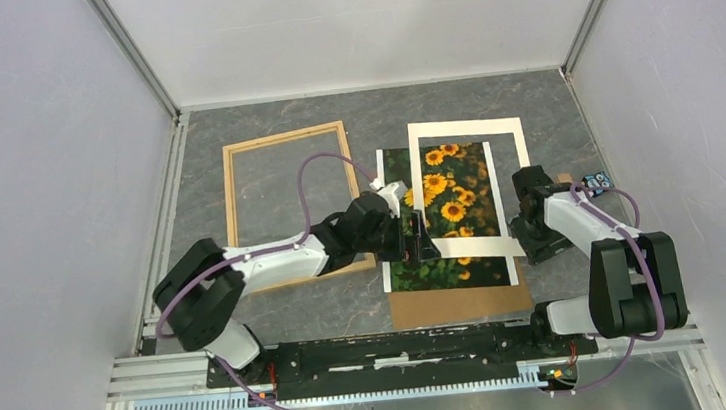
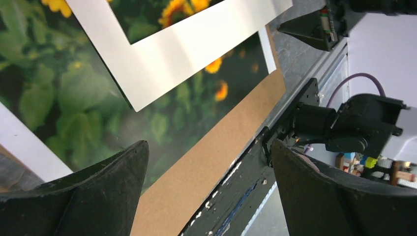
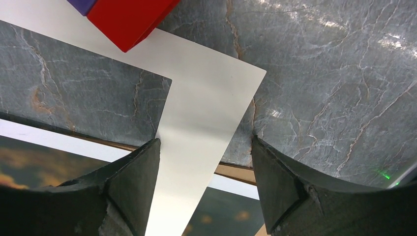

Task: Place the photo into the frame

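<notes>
The photo [image 1: 446,273] of orange blooms on dark leaves lies right of centre on a brown board [image 1: 459,305]. A white mat [image 1: 462,130] sits askew over its upper part. The light wood frame [image 1: 282,135] lies flat to the left with nothing in it. My left gripper [image 1: 421,240] hovers open over the photo's lower left; in its wrist view the photo [image 2: 74,98], the mat [image 2: 187,49] and the board [image 2: 211,152] show beyond the gripper [image 2: 209,142]. My right gripper [image 1: 526,239] is at the mat's right edge, open, with the mat's corner strip [image 3: 206,103] running between its fingers [image 3: 133,187].
A red and purple block [image 3: 130,19] shows at the top of the right wrist view. A small coloured object [image 1: 595,182] sits by the right wall. White walls close in the grey marbled table [image 1: 349,307] on three sides. The base rail [image 1: 403,347] runs along the near edge.
</notes>
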You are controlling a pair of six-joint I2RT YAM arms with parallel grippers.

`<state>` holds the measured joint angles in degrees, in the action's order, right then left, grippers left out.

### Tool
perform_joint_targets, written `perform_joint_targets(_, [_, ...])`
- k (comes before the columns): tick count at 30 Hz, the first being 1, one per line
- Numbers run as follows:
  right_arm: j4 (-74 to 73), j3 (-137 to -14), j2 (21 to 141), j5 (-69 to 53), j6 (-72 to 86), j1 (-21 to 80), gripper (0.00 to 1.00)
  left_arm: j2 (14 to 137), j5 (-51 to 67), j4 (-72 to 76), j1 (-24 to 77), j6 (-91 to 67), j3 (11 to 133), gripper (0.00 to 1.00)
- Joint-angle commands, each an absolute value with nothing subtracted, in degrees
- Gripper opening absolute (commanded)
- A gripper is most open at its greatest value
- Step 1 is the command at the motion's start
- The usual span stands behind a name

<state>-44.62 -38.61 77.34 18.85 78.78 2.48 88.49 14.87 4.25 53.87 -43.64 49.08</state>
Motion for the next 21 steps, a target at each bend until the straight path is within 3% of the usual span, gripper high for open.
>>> perform_joint_targets(1, [-42.0, -37.1, 77.7, 18.6, 78.6, 2.1, 0.73, 93.2, 15.8, 14.6, 53.6, -53.9, 46.2, 1.00])
perform_joint_targets(12, [-38.9, -34.7, 78.2, 16.3, 77.3, 1.4, 0.71, 100.4, 12.5, 39.4, 51.7, -73.1, 35.6, 1.00])
perform_joint_targets(21, [-37.8, -34.5, 79.6, 14.8, 76.5, 1.3, 0.70, 102.3, 6.5, 38.9, 51.7, -75.4, 35.1, 1.00])
